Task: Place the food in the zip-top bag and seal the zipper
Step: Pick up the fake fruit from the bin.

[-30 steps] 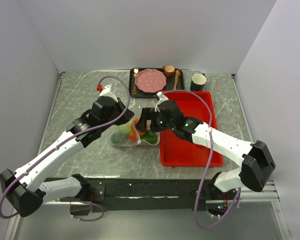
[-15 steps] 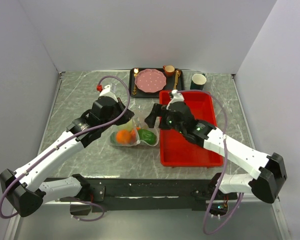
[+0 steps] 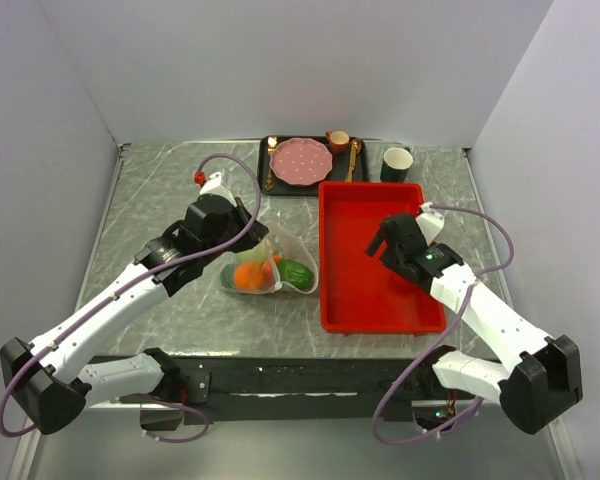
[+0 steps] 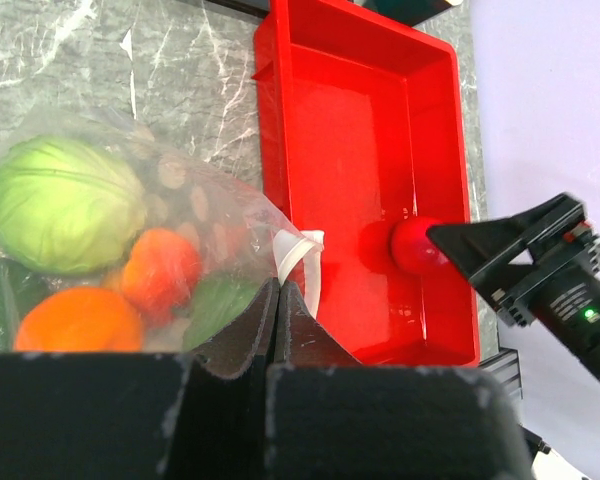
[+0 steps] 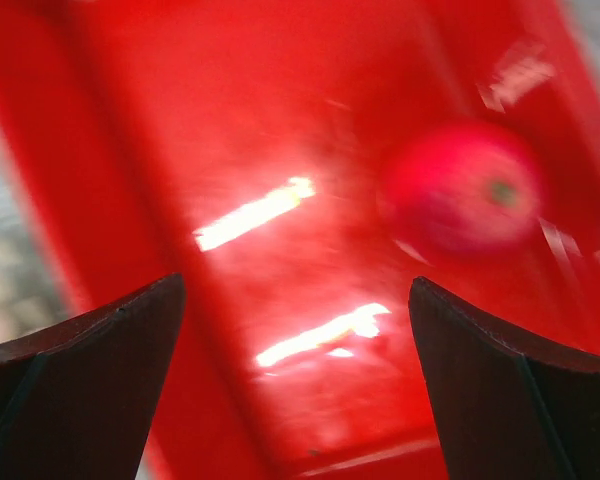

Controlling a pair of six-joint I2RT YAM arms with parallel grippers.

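The left tool (image 4: 277, 300) is pinched closed on the zip-top bag (image 4: 212, 192) beside its white zipper (image 4: 302, 262). The bag lies near the middle of the table (image 3: 160, 190), just left of the red tray (image 3: 350, 295), with the cabbage (image 4: 65, 205), the orange (image 4: 75, 322) and other food inside it. The right tool (image 5: 296, 300) hangs over the tray by the table's right edge, its fingers spread wide and holding nothing. The red apple (image 5: 465, 192) rests in the tray beneath it.
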